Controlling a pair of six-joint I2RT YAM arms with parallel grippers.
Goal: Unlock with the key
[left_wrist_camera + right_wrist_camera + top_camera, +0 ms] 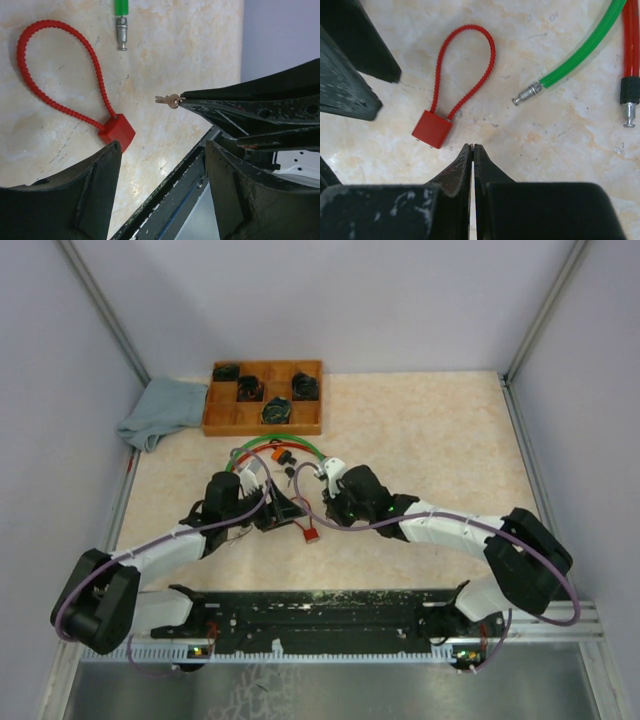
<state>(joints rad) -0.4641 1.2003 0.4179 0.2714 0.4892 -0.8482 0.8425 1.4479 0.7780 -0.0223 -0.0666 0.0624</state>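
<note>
A red padlock (432, 129) with a red cable loop (470, 60) lies flat on the marble-patterned table; the left wrist view has it too (117, 131). A small brass key (171, 100) sticks out from the tip of my right gripper (473, 146), which is shut on it, just short of the lock body. In the right wrist view the key is only a thin edge between the closed tips. My left gripper (163, 145) stands open above the table beside the lock, with nothing between its fingers.
A green cable with a metal end (570, 62) and a red cable with a black collar (630, 90) lie just beyond the lock. A wooden compartment tray (225, 420) with dark items and a grey cloth (160, 410) sit at the far left.
</note>
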